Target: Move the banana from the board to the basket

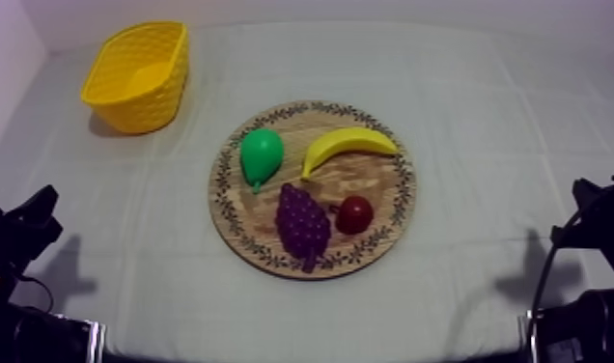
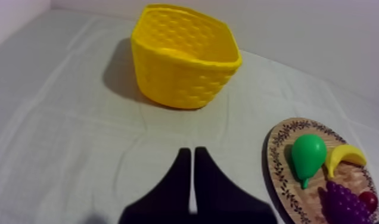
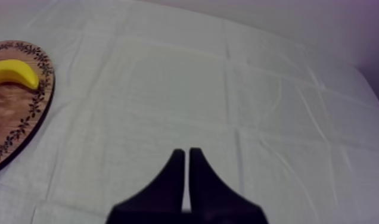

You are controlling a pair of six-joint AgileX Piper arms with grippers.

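1. The banana (image 1: 348, 146) lies on the wooden board (image 1: 236, 228), beside the pear (image 1: 261, 156).
2. The yellow basket (image 1: 137, 77) stands apart, at the far left.
3. Left gripper (image 2: 192, 152) and right gripper (image 3: 186, 153): fingers pressed together, empty

No readable text, label, brand, number or sign appears on anything here
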